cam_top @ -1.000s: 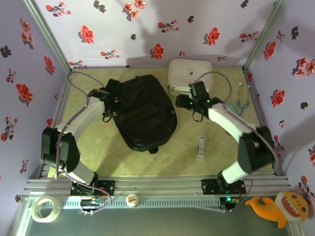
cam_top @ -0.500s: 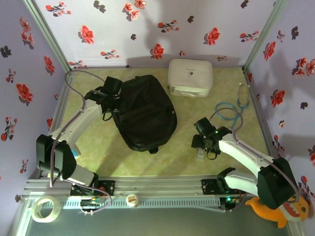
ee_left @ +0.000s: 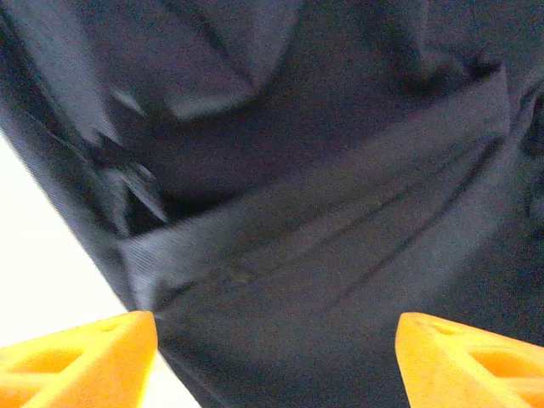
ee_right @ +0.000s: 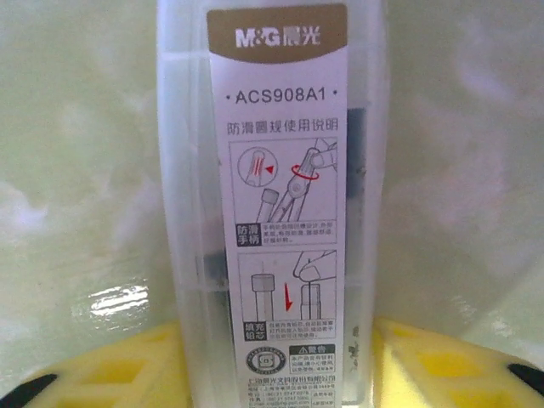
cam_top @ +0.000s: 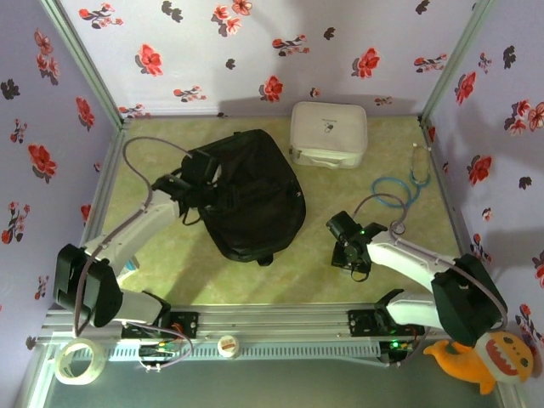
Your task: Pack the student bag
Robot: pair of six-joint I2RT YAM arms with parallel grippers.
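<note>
The black student bag (cam_top: 255, 200) lies flat at the middle left of the table. My left gripper (cam_top: 202, 185) is at the bag's left edge. In the left wrist view its orange fingers (ee_left: 76, 357) stand wide apart, open, with black bag fabric (ee_left: 323, 212) spread between them. My right gripper (cam_top: 350, 253) is low over the table on the right. In the right wrist view its yellow fingers (ee_right: 110, 365) press both sides of a clear plastic case with a white printed label (ee_right: 276, 170), which rests on the table.
A white zip case (cam_top: 329, 134) stands at the back, right of the bag. A blue stethoscope (cam_top: 399, 187) lies near the right wall. Patterned walls close in three sides. A tape roll (cam_top: 78, 360) and an orange toy (cam_top: 484, 357) lie outside the near rail.
My right arm swung from beside the white zip case down to the clear plastic case and settled around it. My left gripper shifted slightly along the bag's left edge.
</note>
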